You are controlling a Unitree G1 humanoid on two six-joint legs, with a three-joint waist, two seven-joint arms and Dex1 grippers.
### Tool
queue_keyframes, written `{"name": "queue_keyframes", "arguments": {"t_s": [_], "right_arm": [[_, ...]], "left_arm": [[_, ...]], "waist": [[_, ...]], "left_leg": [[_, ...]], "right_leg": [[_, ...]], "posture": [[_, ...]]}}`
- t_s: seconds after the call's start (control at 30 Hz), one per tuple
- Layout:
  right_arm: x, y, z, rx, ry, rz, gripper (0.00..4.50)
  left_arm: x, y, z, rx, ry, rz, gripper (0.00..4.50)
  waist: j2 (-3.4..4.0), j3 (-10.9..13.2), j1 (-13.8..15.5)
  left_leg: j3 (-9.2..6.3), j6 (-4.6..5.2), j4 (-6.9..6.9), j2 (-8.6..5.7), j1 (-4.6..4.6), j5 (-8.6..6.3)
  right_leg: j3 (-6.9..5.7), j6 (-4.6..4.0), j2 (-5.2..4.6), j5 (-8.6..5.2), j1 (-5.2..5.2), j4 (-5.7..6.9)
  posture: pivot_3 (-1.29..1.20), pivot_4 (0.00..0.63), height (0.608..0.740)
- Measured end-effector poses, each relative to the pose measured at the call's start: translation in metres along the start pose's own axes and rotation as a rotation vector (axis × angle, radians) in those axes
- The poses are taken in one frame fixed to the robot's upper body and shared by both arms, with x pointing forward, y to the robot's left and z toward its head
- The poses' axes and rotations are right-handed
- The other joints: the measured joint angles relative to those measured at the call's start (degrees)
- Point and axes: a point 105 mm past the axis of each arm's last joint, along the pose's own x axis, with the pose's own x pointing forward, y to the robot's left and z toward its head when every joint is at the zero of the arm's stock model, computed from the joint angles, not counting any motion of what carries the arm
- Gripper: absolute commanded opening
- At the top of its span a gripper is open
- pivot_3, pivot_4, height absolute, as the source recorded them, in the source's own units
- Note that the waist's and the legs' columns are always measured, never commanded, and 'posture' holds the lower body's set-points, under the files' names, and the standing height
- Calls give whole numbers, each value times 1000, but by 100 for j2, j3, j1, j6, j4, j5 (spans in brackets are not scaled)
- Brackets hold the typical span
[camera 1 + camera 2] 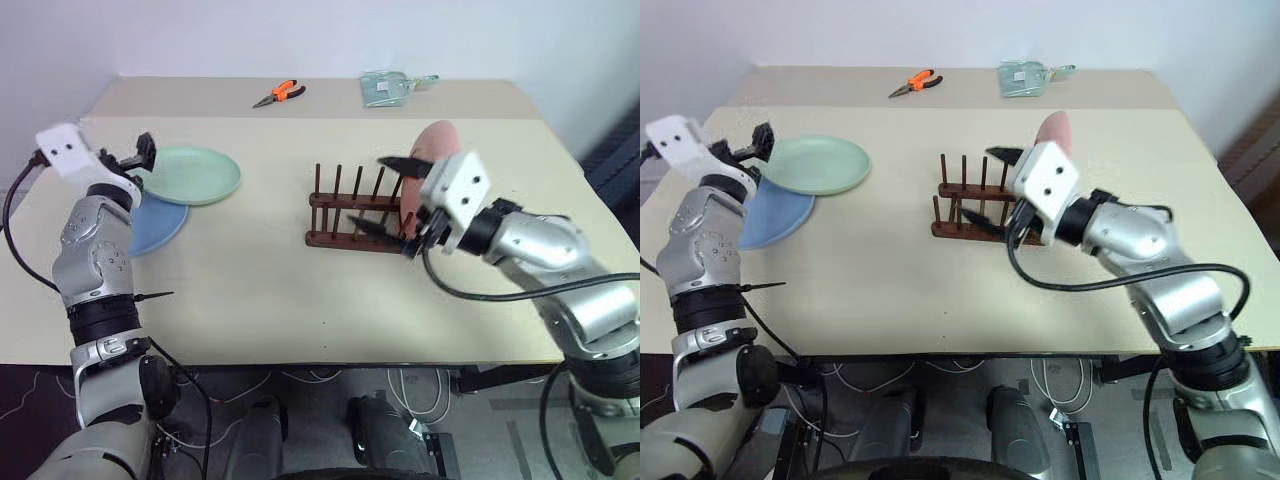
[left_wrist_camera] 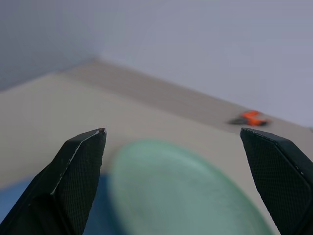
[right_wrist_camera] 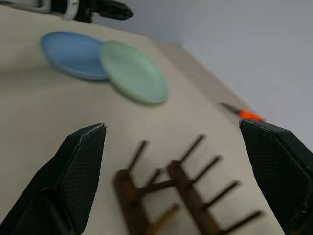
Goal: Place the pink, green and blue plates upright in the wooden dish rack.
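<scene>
The pink plate (image 1: 432,150) stands upright at the far end of the rack (image 1: 352,213), just behind the right gripper (image 1: 392,195), whose fingers are spread wide with nothing between them. That plate looks settled, so two are left to do. The green plate (image 1: 192,174) lies flat on the table (image 1: 300,290), its near edge overlapping the blue plate (image 1: 155,222) beneath it. The left gripper (image 1: 143,154) hovers just beside the green plate's outer rim, released and empty, fingers wide apart and pointing roughly level over the plate.

The step in hand looks like picking up the green plate. Since it sits on top, it should go first. The rim raised over the blue plate offers a lip, so one finger could slide under there and the other come down on top, pinching the edge rather than the flat face. A shallow, smooth plate may slip, so a firm bite well onto the rim seems wise. Lifting it without dragging the blue plate matters too.

The right gripper would do well to draw away from the rack, leaving the free slots beside the pink plate open. Orange pliers (image 1: 279,94) and a clear packet (image 1: 388,87) lie at the far edge, well apart from the work.
</scene>
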Motion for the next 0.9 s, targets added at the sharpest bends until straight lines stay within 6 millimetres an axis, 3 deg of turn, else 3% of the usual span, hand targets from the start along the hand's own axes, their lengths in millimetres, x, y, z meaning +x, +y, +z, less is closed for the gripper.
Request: {"name": "queue_keyframes", "arguments": {"t_s": [0.13, 0.27, 0.37, 0.6, 0.8, 0.9], "right_arm": [[3, 7, 0, -7, -13, 16, 4440], [4, 12, -2, 7, -18, 26, 4440], [5, 14, -1, 3, -23, 24, 4500], [3, 20, -4, 2, -11, 13, 4500], [2, 18, -4, -9, -5, -9, 4500], [3, 18, -5, -4, 5, -7, 4500]], "left_arm": [[-3, 11, -21, -128, 103, 87, 4500], [0, 3, -39, -232, 219, 75, 4500], [7, -6, -42, -298, 258, 59, 3663], [17, -3, -49, -373, 311, 94, 98], [21, -16, -44, -383, 304, 13, 40], [21, -39, -26, -343, 233, -107, 40]], "waist": [[-13, 0, 10], [-21, 4, -6], [-22, 4, -8], [-22, 4, -19], [-33, 5, -15], [-36, 7, -2]], "left_leg": [[-5, -1, 1, -2, 0, 0], [-9, -2, 0, -2, 0, 0], [-8, -2, 0, -2, 1, 0], [-8, -3, -3, -2, 1, 1], [-7, -5, -4, -3, 1, 1], [-7, -8, -4, -4, -1, 2]], "right_leg": [[-5, 0, -1, 0, 4, -2], [-8, 0, 2, 1, 3, 1], [-9, 0, 2, 1, 3, 1], [-10, 0, 2, 1, 1, 1], [-10, 0, 1, 1, 1, 0], [-10, -1, -2, 1, 2, -1]], "posture": [[0, 150, 732], [0, 150, 732], [0, 150, 732], [0, 150, 732], [0, 150, 732], [0, 150, 732]]}}
